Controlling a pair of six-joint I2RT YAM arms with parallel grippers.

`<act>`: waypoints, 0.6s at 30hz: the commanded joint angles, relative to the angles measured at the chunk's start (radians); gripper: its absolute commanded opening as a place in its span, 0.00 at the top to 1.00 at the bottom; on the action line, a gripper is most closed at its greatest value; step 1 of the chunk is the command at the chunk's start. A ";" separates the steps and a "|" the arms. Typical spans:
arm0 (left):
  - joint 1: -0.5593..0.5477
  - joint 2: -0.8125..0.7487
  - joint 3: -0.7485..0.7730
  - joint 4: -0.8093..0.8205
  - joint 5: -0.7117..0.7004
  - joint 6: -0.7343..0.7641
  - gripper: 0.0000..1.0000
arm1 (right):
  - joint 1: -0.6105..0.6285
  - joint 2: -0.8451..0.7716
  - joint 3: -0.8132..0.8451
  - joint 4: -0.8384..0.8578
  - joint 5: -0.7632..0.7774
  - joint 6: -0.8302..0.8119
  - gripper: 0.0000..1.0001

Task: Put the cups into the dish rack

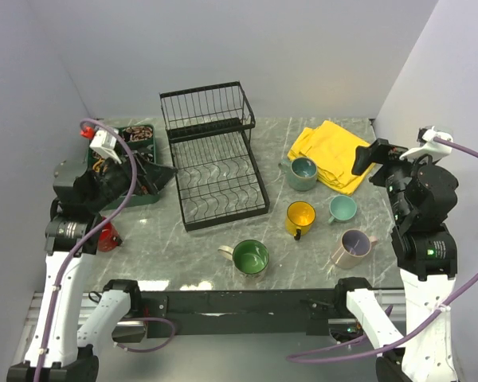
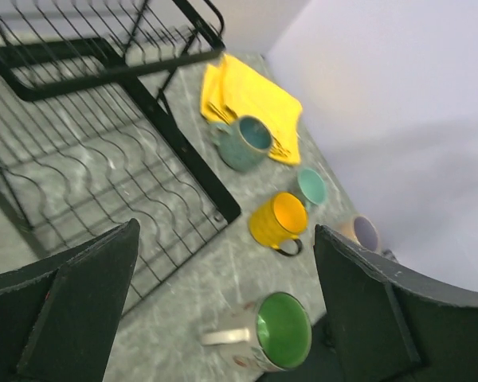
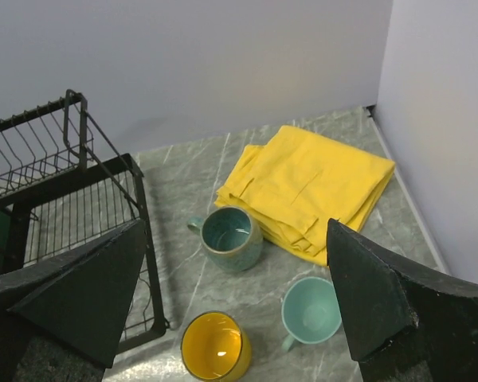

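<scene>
Shows the dish rack standing left of centre, its taller basket end toward the rear edge of the marble worktop, with every visible cup outside it. Places five upright on the right half: the large teal mug just beside the folded yellow cloth in the rear-right corner, the yellow mug and small teal mug side by side nearer the front, the pinkish-beige mug closest to the right edge, and the cream mug with green inside near the front edge. Leaves the red mug at the left edge, partly hidden behind the left arm. Catches the left gripper raised beside the dark green tray near the left edge, jaws spread wide on nothing. Catches the right gripper raised near the right edge, jaws likewise spread, pinching nothing.
</scene>
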 commanded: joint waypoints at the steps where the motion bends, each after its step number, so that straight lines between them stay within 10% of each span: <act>1: -0.015 0.009 -0.022 0.030 0.123 -0.032 0.04 | 0.003 -0.007 -0.024 0.021 -0.048 0.025 0.00; 11: -0.371 0.052 -0.107 -0.048 -0.195 -0.026 0.04 | 0.003 -0.019 -0.181 0.073 -0.611 -0.170 0.00; 18: -0.671 0.258 -0.039 -0.195 -0.464 -0.003 0.04 | 0.003 -0.040 -0.267 0.012 -0.687 -0.351 0.00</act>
